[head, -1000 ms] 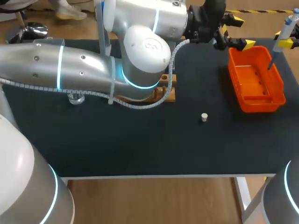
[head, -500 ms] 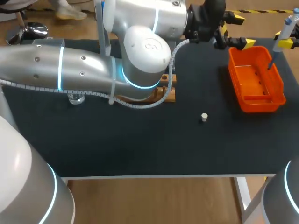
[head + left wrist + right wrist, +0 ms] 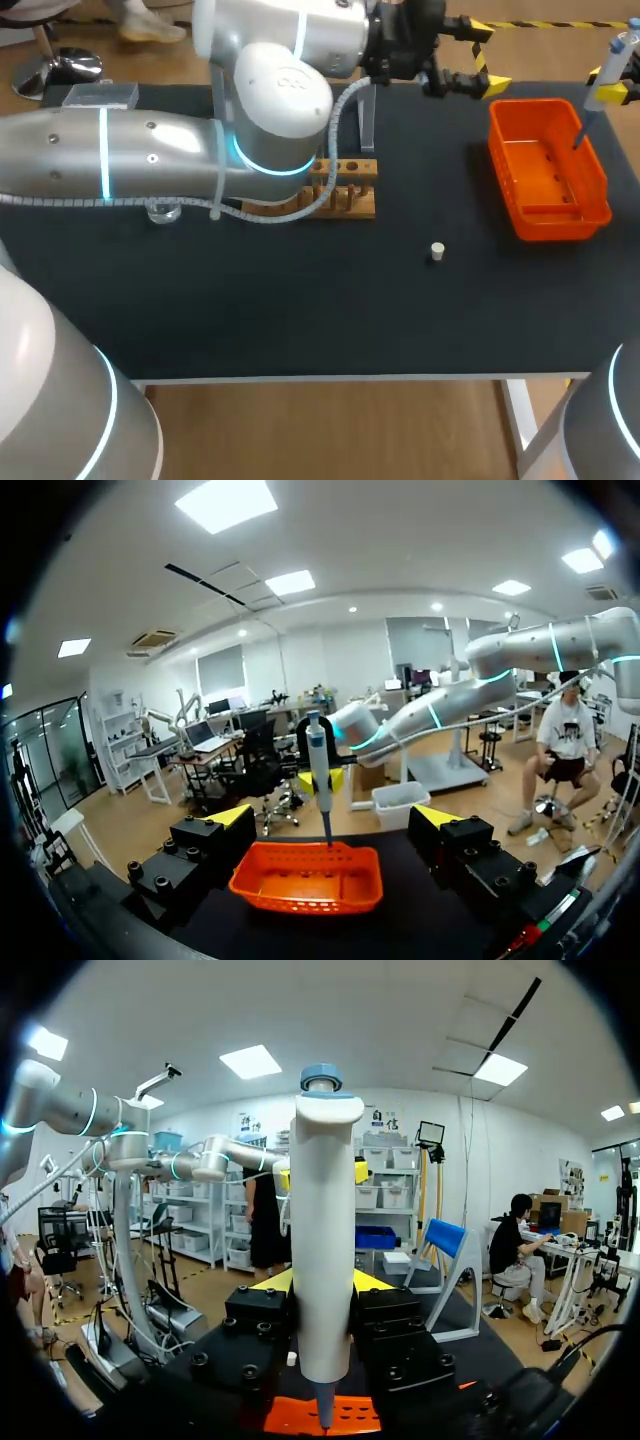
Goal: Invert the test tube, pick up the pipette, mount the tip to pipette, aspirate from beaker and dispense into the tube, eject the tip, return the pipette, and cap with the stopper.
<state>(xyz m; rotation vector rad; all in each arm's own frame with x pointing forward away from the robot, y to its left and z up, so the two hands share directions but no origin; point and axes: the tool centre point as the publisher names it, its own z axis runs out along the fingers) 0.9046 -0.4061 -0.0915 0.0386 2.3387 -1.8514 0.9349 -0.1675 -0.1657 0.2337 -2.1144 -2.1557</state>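
Right wrist view: the right pincer [image 3: 320, 1282] is clamped on the white pipette [image 3: 322, 1210]. The pipette stands straight up with its thin end pointing down.
Under the pipette: the orange basket [image 3: 335, 1417] shows just below the thin end.
Left wrist view: the left pincer [image 3: 332, 818] has its two yellow tips far apart and holds nothing. The basket sits ahead of it, and the pipette hangs over the basket's far side.
Head view, pincers: the left pincer is at the upper middle of the frame, near the basket's far left corner. The right pincer is in the upper right corner.
Basket: on the right side of the bench [image 3: 300, 310].
Stopper [image 3: 437, 250]: small and white, alone in the middle of the bench, well apart from the basket.
Wooden rack [image 3: 350, 195]: to the left of the stopper, partly hidden by the left arm.
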